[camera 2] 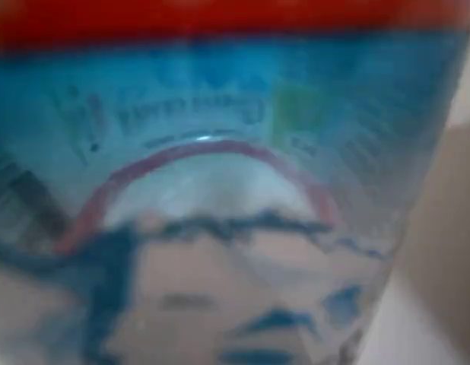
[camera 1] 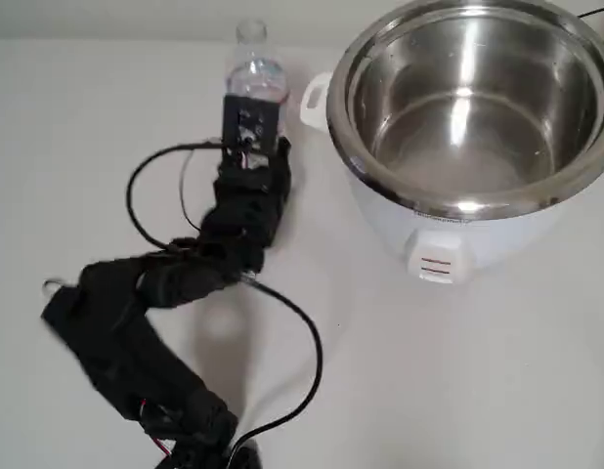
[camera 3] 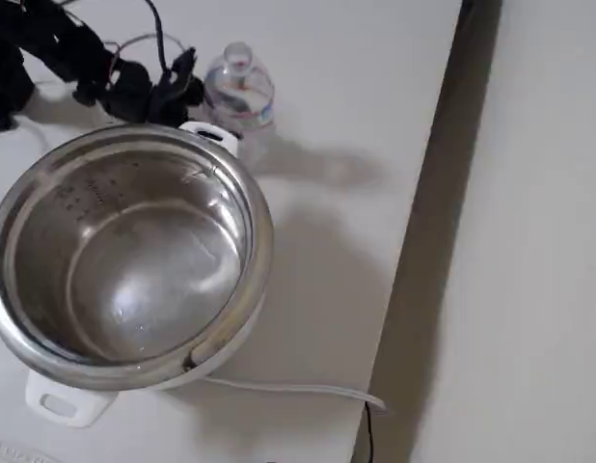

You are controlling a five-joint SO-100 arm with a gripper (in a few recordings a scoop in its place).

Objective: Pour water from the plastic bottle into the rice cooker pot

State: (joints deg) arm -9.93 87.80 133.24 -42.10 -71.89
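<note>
The cooker's white side handle (camera 1: 315,95) stood just right of the gripper (camera 1: 251,98); bare table (camera 1: 77,107) lay open leftward in the overhead view.

You won't make out any wording: right before the gripper, the plastic bottle (camera 2: 220,190) label's print is blurred past reading, and the marks inside the rice cooker pot (camera 3: 86,198) are too small.

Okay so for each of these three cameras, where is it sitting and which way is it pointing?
Overhead view: above the table, looking straight down on bottle, pot and the black arm.
Wrist view: on the arm, pressed close to the bottle's label; no arm parts visible.
Fixed view: high on the pot's far side, angled down toward the bottle; the arm enters top left.
Shared: all three show the bottle; overhead and fixed views share the pot.
</note>
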